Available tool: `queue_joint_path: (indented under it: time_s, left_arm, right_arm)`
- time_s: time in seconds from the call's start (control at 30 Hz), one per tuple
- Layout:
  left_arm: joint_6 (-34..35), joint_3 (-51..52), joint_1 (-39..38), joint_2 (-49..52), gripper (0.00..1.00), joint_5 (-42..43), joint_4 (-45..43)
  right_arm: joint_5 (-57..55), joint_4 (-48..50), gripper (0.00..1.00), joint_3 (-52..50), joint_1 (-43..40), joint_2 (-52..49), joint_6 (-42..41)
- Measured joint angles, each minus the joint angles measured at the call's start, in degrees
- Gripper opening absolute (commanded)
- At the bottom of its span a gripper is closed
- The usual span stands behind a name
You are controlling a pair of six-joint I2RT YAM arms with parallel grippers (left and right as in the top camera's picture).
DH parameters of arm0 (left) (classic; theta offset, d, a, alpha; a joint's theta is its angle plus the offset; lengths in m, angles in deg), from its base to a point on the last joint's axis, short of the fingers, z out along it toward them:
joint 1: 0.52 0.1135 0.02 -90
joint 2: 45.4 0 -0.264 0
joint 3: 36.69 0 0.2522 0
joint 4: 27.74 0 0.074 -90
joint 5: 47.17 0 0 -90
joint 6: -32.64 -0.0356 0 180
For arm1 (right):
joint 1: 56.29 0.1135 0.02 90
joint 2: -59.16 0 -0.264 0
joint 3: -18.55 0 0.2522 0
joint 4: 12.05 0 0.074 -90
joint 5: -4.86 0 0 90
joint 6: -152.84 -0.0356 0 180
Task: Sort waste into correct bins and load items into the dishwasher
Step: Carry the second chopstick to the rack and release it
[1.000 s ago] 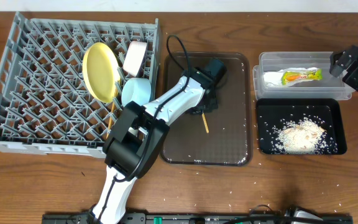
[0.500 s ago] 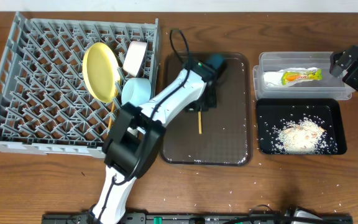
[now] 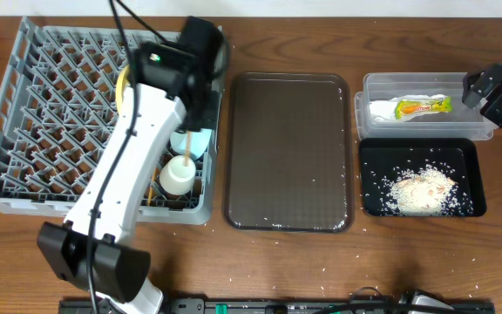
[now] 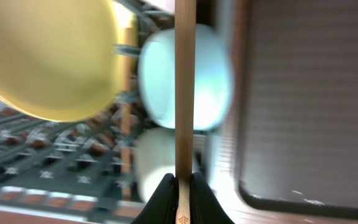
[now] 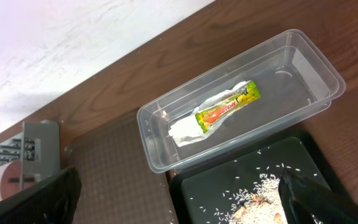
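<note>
My left gripper [image 4: 182, 194] is clamped on a chopstick [image 4: 185, 93]. The two dark fingertips pinch its lower end, and the stick runs straight up the middle of my left wrist view. That view is blurred. Behind the stick I see the light blue bowl [image 4: 213, 81], below it the pale cup [image 4: 156, 165], and to the left the yellow plate [image 4: 48, 56]. All three sit in the grey dish rack [image 3: 24, 131]. A second thin wooden stick [image 4: 125, 124] seems to stand among the pegs beside the plate.

From overhead, my left arm reaches across the rack's right side with the gripper near the far right corner. The arm covers most of the plate, and the held chopstick shows below the gripper. The cup stands upright in the near right corner of the rack, with the blue bowl just behind it.

The brown serving tray [image 3: 290, 153] lies between the rack and the bins, with a few crumbs along its near edge.

My right gripper [image 5: 179, 180] hangs above the far right of the table, its fingers [image 5: 48, 199] spread wide with nothing between them. Below it the wrapper [image 5: 219, 112] lies inside the clear tub [image 5: 151, 140]. The black tray [image 3: 471, 166] touches the tub's near side and holds the rice scraps [image 3: 421, 190]. More grains lie scattered on the table [image 3: 408, 262] around it.
</note>
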Motion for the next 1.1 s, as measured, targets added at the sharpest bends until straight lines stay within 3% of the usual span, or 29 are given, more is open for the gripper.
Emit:
queue_joint_path:
  time_s: [0.4, 0.43, 0.5, 0.9, 1.1]
  left_arm:
    - [-7.6, 10.2, 14.6, 5.4, 0.08, -3.7, -2.8]
    - [-8.0, 10.6, 15.4, 5.8, 0.35, -3.8, -2.9]
    - [-8.9, 10.8, 16.9, 6.9, 0.45, -3.9, -3.1]
    - [-5.2, 10.8, 16.8, 6.7, 0.46, -2.8, 3.6]
    - [0.9, 10.8, 15.6, -1.0, 0.56, -2.7, 4.9]
  right_arm:
    - [0.0, 0.0, 0.99, 0.0, 0.0, 0.0, 0.0]
    - [0.0, 0.0, 0.99, 0.0, 0.0, 0.0, 0.0]
    - [0.0, 0.0, 0.99, 0.0, 0.0, 0.0, 0.0]
    - [0.0, 0.0, 0.99, 0.0, 0.0, 0.0, 0.0]
    - [0.0, 0.0, 0.99, 0.0, 0.0, 0.0, 0.0]
